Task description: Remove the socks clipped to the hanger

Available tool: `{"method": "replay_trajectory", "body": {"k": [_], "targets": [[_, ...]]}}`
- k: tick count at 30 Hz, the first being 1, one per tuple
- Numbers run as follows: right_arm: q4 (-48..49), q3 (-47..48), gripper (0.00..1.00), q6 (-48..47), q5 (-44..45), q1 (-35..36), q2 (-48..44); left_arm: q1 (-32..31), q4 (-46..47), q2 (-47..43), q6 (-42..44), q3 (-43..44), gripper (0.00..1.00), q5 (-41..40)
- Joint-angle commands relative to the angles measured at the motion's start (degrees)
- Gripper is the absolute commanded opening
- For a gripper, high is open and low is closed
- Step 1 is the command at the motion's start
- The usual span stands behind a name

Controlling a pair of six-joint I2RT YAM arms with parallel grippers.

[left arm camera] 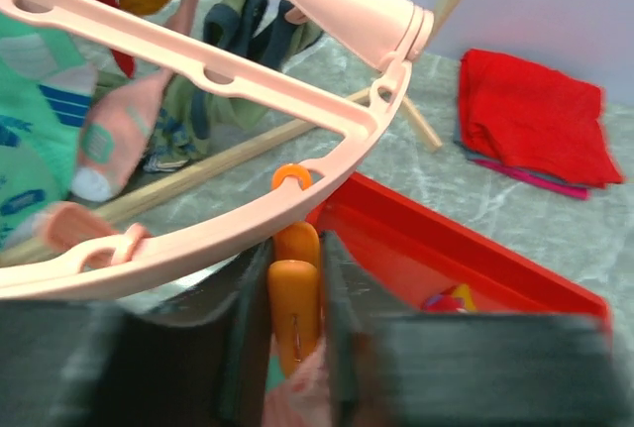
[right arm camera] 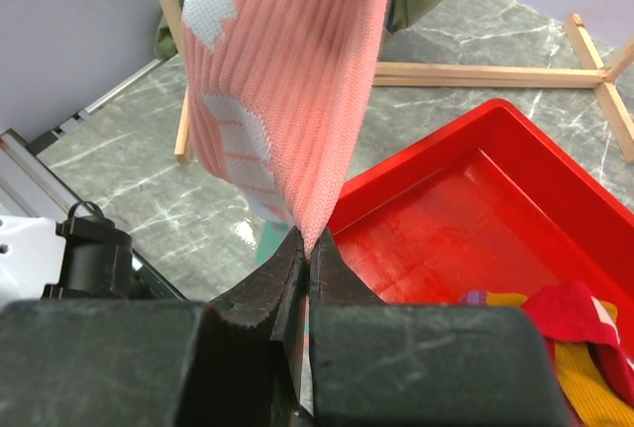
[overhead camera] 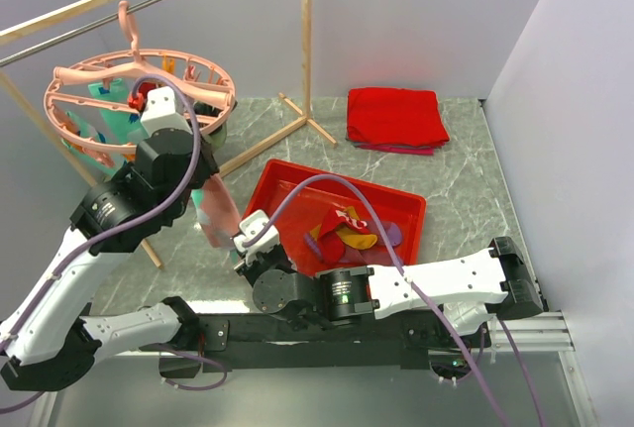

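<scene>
The round pink hanger (overhead camera: pixel 69 90) hangs from the metal bar at the far left, with several socks clipped under it. It also shows in the left wrist view (left arm camera: pixel 198 239). My left gripper (left arm camera: pixel 295 318) is shut on an orange clip (left arm camera: pixel 294 298) at the ring's near edge; that clip holds a pink sock (overhead camera: pixel 216 211). My right gripper (right arm camera: pixel 307 249) is shut on the lower end of the same pink sock (right arm camera: pixel 287 80), which hangs stretched between clip and jaws. Teal (left arm camera: pixel 30 160) and dark green socks (left arm camera: pixel 213 100) hang further round the ring.
A red tray (overhead camera: pixel 282 181) sits mid-table with maroon and orange-yellow socks (overhead camera: pixel 347 234) in it; it also shows in the right wrist view (right arm camera: pixel 446 239). A folded red cloth (overhead camera: pixel 394 118) lies at the back. The wooden rack's feet (overhead camera: pixel 297 125) cross behind the tray.
</scene>
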Motion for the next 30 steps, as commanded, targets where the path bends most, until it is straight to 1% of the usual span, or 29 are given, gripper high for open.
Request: {"method": "replay_trajectory", "body": {"k": [1, 3, 4, 5, 6, 8, 13, 14, 18, 21, 23, 25, 27, 30], "targets": [[0.3, 0.3, 0.0, 0.8, -1.0, 1.1, -1.1, 0.5, 5.0, -1.7, 0.5, 0.2, 0.52, 4.2], [1.6, -0.2, 0.0, 0.8, -3.5, 1.0, -1.8, 0.4, 4.4, -2.1, 0.0, 0.7, 0.81, 7.5], [1.9, -1.0, 0.0, 0.9, -5.5, 0.8, -2.2, 0.5, 4.2, -2.5, -0.1, 1.0, 0.91, 8.9], [2.2, -1.3, 0.0, 1.1, -6.2, 0.8, -2.4, 0.5, 3.9, -2.8, -0.3, 1.4, 0.93, 9.9], [2.4, -1.7, 0.0, 1.3, -6.8, 0.6, -2.6, 0.5, 3.8, -4.1, -0.4, 1.5, 0.94, 11.8], [2.8, -2.2, 0.0, 1.9, -8.5, 0.5, -3.2, 0.4, 3.4, -6.2, -1.1, 1.7, 0.95, 12.9], [3.9, -4.4, 0.0, 4.7, -13.1, -1.6, -4.7, 0.5, 1.7, -9.4, -2.1, 3.9, 0.93, 17.2], [4.0, -4.7, 0.0, 5.1, -15.6, -2.1, -5.0, 0.5, 1.1, -10.4, -2.4, 4.2, 0.93, 17.5], [3.1, -4.1, 0.0, 6.0, -20.5, -3.4, -5.7, 0.4, 0.7, -13.9, -2.6, 4.0, 0.96, 20.9], [2.9, -3.3, 0.0, 5.8, -22.8, -3.8, -6.2, 0.5, -0.3, -16.4, -3.2, 2.9, 0.96, 24.9], [2.9, -3.0, 0.0, 6.3, -24.2, -4.6, -6.5, 0.5, -0.6, -18.7, -3.9, 1.0, 0.95, 28.3], [2.5, -1.8, 0.0, 7.3, -27.6, -5.4, -6.7, 0.5, -0.4, -20.7, -5.1, -1.7, 0.93, 30.3], [1.8, -0.2, 0.0, 7.8, -29.3, -6.9, -6.5, 0.5, 0.2, -24.2, -6.7, -3.6, 0.92, 32.8], [0.7, 2.3, 0.0, 10.2, -34.0, -9.5, -6.1, 0.4, 1.3, -29.3, -9.4, -7.9, 0.94, 35.3]]}}
